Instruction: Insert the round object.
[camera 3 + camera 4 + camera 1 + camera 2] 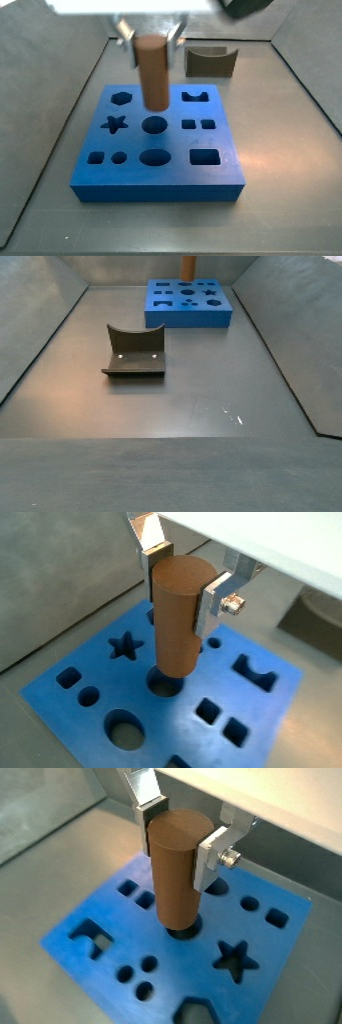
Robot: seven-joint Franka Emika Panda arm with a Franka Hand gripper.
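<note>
My gripper (183,587) is shut on the round object (178,617), a smooth brown peg held upright by its upper part between the two silver fingers (214,602). Both wrist views show this grip (181,840). The peg (175,878) hangs over the blue block (100,928), with its lower end right above the large round hole (186,929); the hole's dark rim (162,688) shows around it. In a side view the peg (154,70) ends a little above the block (160,170), just behind the round hole (155,125). The peg's top (189,264) is cut off in a side view.
The blue block (190,306) has several other shaped holes, among them a star (115,124) and a square (205,156). The dark fixture (135,352) with a curved notch stands on the grey floor away from the block, also seen behind it (210,62). Grey walls ring the floor.
</note>
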